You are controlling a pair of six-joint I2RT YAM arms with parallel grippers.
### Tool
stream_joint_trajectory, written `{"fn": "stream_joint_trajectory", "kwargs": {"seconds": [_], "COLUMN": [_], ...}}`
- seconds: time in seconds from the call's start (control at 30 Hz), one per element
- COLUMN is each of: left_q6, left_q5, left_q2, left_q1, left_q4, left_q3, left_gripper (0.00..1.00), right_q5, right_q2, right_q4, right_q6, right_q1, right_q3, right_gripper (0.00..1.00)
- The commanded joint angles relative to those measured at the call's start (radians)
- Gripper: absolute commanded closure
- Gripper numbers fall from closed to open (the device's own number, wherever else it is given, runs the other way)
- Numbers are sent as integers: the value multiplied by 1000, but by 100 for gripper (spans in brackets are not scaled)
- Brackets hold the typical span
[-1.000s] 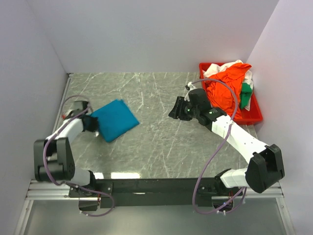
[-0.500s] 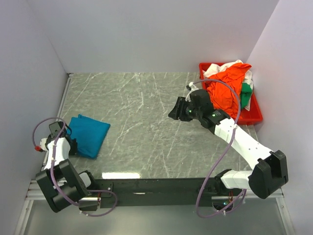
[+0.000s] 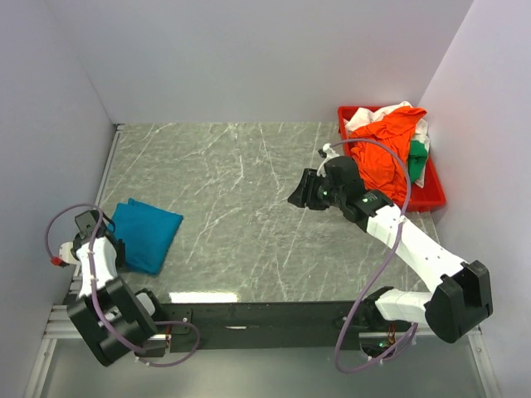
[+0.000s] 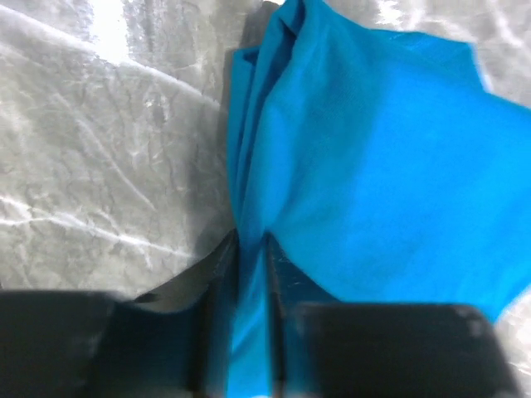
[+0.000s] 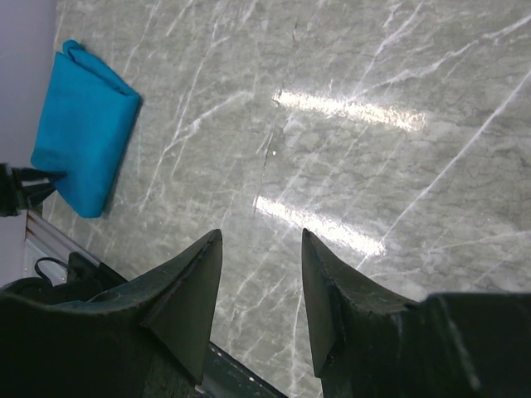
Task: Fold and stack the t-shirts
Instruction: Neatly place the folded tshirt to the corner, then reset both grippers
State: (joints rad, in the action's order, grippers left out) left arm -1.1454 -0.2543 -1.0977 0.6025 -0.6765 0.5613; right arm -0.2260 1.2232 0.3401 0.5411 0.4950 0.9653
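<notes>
A grey desk (image 3: pixel 249 174) with white marble veining is spanning the enclosure. Its surface is reflecting overhead light: one bright patch (image 3: pixel 203 296) is showing by the near edge, and glare streaks (image 5: pixel 348 112) are showing in the right wrist view. A red tray (image 3: pixel 428 201) is sitting at the desk's far right corner, just beside the right wall (image 3: pixel 489 124). A left wall (image 3: pixel 41 124) and a back wall (image 3: pixel 265 58), both plain and pale, are closing the other sides. A black bar (image 3: pixel 265 315) is running along the near edge.
</notes>
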Motion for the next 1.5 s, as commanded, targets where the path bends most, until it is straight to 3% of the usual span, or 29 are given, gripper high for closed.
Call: {"fn": "stream_joint_trajectory", "kwargs": {"seconds": [0.0, 0.07, 0.2, 0.3, 0.57, 0.67, 0.77, 1.07, 1.27, 1.47], "left_q6": [-53, -71, -54, -30, 161, 154, 118, 78, 119, 191], "left_q5": [-30, -25, -19, -8, 315, 278, 178, -42, -62, -33], "left_q2": [105, 162, 219, 245, 303, 289, 239, -3, -172, -238], "left_q1": [6, 6, 6, 8, -33, -182, -486, -1108, -1331, -1420], "left_q4": [-46, -47, -70, -106, 107, 149, 175, 288, 368, 400], "left_q3": [20, 17, 69, 133, 204, 241, 275, 333, 396, 416], "left_gripper": [69, 59, 25, 12, 0, 1, 0, 1, 1, 0], "right_q5": [13, 13, 14, 11, 10, 10, 13, 99, 161, 224], "right_q2": [-42, -44, -60, -68, -79, -90, -96, -185, -264, -330], "right_q4": [-1, 0, 10, 14, 14, 14, 16, 34, 56, 62], "right_q6": [-9, -10, -13, -13, -9, -7, -7, -13, -13, -9], "right_q1": [5, 5, 5, 5, 5, 5, 7, 5, 4, 2], "right_q3": [-14, -17, -23, -22, -20, -19, -11, -25, -71, -128], "right_gripper": [50, 50, 50, 50, 49, 49, 49, 48, 48, 48]}}
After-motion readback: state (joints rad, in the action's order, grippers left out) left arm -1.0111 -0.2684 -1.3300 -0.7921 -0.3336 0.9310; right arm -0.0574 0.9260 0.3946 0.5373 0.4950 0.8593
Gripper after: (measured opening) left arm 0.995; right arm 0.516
